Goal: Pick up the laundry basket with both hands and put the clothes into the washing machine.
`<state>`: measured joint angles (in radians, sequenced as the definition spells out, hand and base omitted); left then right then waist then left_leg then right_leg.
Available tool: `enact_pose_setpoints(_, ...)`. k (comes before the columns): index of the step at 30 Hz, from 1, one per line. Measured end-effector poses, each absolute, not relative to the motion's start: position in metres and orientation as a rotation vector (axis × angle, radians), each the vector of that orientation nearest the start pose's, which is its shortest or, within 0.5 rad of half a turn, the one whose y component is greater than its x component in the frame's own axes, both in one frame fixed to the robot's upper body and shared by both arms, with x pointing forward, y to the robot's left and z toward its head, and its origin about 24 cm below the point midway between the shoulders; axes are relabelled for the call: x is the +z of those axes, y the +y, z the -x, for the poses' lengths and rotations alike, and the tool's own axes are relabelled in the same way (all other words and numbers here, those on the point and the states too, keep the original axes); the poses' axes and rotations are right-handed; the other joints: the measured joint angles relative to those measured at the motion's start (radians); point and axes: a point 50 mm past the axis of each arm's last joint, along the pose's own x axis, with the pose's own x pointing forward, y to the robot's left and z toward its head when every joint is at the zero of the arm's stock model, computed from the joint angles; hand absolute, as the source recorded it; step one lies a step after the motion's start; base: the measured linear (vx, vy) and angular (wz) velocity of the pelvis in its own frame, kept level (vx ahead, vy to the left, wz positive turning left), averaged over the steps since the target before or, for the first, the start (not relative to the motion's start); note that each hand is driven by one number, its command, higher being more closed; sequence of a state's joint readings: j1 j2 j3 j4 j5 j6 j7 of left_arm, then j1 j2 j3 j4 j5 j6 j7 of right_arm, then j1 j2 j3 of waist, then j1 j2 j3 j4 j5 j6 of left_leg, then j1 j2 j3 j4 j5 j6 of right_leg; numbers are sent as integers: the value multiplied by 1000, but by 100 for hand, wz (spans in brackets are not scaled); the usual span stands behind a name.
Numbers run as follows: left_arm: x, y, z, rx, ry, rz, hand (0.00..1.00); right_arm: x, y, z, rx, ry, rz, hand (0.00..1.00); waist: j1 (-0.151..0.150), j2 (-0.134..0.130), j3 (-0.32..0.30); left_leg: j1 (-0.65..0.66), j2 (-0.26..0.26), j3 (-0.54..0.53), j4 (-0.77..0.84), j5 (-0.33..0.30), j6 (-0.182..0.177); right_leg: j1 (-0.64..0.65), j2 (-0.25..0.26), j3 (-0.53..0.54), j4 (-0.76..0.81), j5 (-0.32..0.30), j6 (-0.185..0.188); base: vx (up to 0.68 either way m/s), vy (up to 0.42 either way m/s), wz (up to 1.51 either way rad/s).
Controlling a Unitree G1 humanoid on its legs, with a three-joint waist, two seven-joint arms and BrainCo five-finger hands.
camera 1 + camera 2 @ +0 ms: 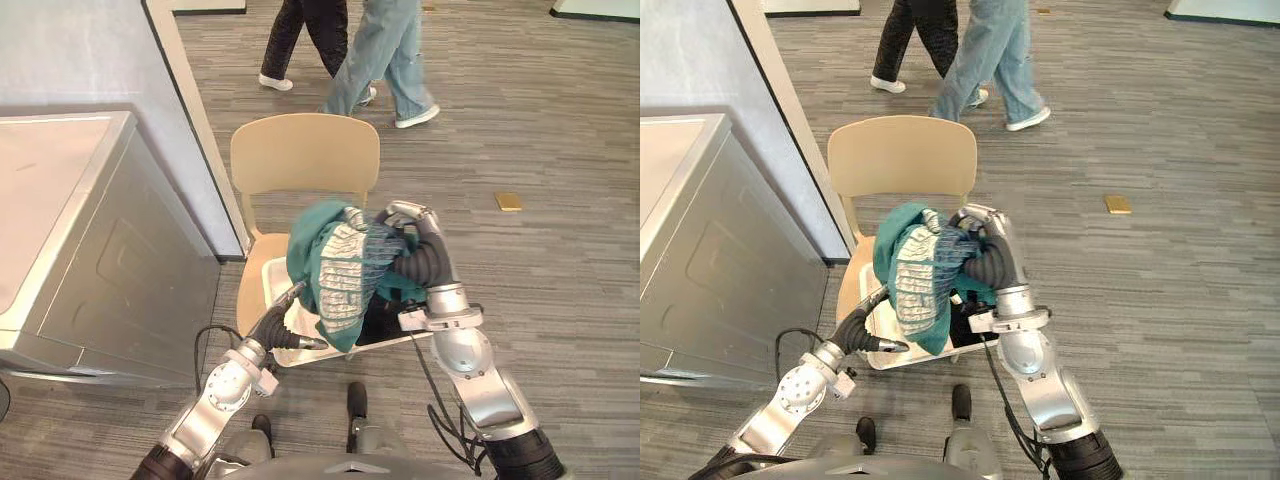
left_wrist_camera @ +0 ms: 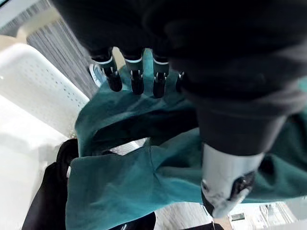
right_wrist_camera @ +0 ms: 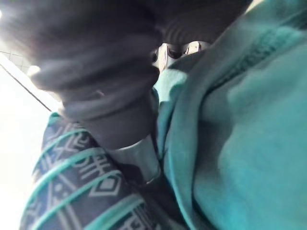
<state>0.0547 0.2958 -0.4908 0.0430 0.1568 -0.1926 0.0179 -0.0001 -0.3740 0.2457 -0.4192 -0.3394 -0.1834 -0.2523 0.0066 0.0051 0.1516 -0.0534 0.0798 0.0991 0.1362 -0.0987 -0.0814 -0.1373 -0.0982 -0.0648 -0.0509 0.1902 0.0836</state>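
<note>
Firstly, the left hand point(image 1: 280, 328) lies open, its fingers straight against the near-left rim of the white perforated plastic laundry basket point(image 1: 275, 280). The right hand point(image 1: 408, 215), raised above the basket's right side, is curled round a teal patterned garment point(image 1: 335, 265), which hangs lengthwise down to the near left. A black garment point(image 1: 378, 322) lies inside the basket. The basket sits on a pale wooden chair point(image 1: 305, 155). A silver-grey washing machine point(image 1: 110, 270) stands at left on the grey plank-patterned floor point(image 1: 560, 280). Two persons point(image 1: 385, 50) walk at the far side, and a small yellow square object point(image 1: 508, 201) lies on the floor at right.
</note>
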Motion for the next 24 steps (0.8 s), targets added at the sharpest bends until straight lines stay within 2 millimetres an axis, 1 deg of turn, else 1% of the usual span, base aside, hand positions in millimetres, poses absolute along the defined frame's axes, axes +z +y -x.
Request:
enact_pose_setpoints(2, 15, 86, -217, -504, -54, -365, 0, 148, -124, -222, 118, -685, 538, 100, -7, 3, 1, -9, 0, 7, 2, 0, 0, -10, -1, 4, -4, 3, -3, -37, 2, -10)
enact_pose_setpoints(5, 25, 75, -230, -450, -79, -299, 0, 152, -111, -223, 170, -721, 522, 100, -13, 15, -1, -41, -2, 9, 11, 1, -1, -42, -3, 10, 0, 7, -6, -23, 2, -1)
enact_pose_setpoints(7, 34, 67, -240, -407, -104, -251, 0, 156, -103, -224, 200, -746, 513, 100, -15, 31, 8, -58, -3, 10, 21, 1, -1, -57, -4, 14, 2, 17, -4, 0, 0, 0)
enact_pose_setpoints(9, 49, 61, -251, -341, -148, -195, 0, 159, -93, -224, 225, -768, 498, 100, -15, 59, 20, -75, -4, 12, 26, 1, -1, -75, -6, 17, 10, 21, -6, -9, 2, -2)
enact_pose_setpoints(13, 62, 59, -263, -280, -173, -107, 0, 163, -87, -227, 223, -789, 505, 100, -25, 100, 43, -88, -8, 13, 32, 1, -1, -98, -11, 19, 35, 18, -5, -10, 6, -2)
enact_pose_setpoints(14, 64, 59, -264, -276, -174, -92, 0, 164, -87, -228, 221, -794, 506, 100, -27, 103, 44, -90, -9, 15, 32, 2, 0, -108, -12, 21, 39, 17, -4, 0, 0, 0)
enact_pose_setpoints(16, 69, 59, -268, -275, -175, -43, 0, 166, -87, -232, 202, -801, 512, 100, -41, 117, 61, -102, -16, 16, 37, 4, 2, -124, -18, 25, 46, 17, -4, 0, 0, 0)
enact_pose_setpoints(17, 70, 60, -268, -273, -176, -32, 100, 165, -87, -234, 197, -798, 513, 100, -44, 118, 66, -103, -18, 18, 37, 4, 3, -129, -19, 27, 50, 17, -4, -32, 17, -9)
enact_pose_setpoints(21, 83, 65, -270, -229, -218, 17, 100, 165, -87, -235, 172, -806, 548, 100, -50, 127, 121, -109, -22, 41, 37, 4, 5, -156, -19, 52, 71, 5, -7, -36, 6, -13)
enact_pose_setpoints(23, 90, 70, -271, -195, -249, 33, 100, 165, -87, -235, 158, -812, 546, 100, -52, 127, 124, -127, -22, 47, 37, 6, 5, -182, -19, 57, 75, 6, -7, -8, 0, -8)
enact_pose_setpoints(24, 94, 72, -272, -172, -268, 46, 100, 165, -88, -235, 139, -818, 554, 100, -53, 130, 137, -125, -20, 49, 36, 8, 5, -182, -18, 59, 76, 12, -5, 12, -2, -5)
